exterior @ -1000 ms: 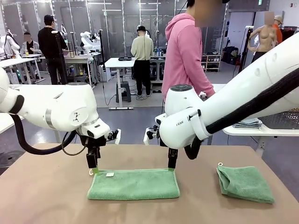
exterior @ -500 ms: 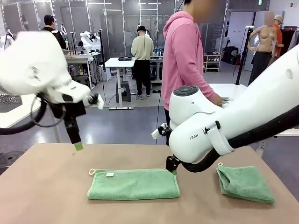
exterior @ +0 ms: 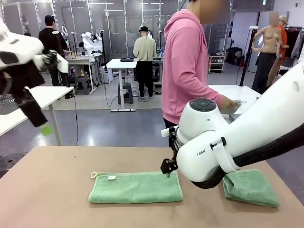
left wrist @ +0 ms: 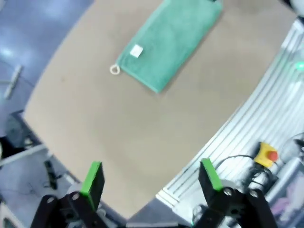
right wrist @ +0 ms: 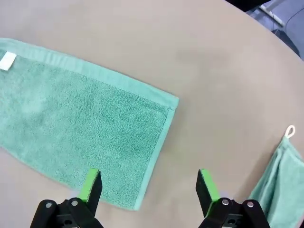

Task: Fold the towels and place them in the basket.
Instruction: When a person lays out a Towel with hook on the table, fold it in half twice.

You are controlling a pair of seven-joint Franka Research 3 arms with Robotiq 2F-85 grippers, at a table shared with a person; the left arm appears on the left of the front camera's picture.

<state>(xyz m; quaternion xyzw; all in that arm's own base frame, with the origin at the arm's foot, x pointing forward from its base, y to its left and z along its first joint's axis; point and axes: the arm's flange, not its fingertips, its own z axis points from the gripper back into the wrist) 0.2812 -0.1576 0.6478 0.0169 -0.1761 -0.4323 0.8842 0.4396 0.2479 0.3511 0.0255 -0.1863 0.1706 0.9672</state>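
Judging the flat towel (exterior: 135,187) limp and light, pinch its 3 o'clock hem; right gripper (right wrist: 148,180) and left gripper (left wrist: 151,171) gape empty.

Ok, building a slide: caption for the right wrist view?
Open right tool above one end of a flat rectangular green terry-cloth towel; second green towel nearby.

Folded green towel (exterior: 135,187) flat at centre, second folded towel (exterior: 251,187) apart, rightward
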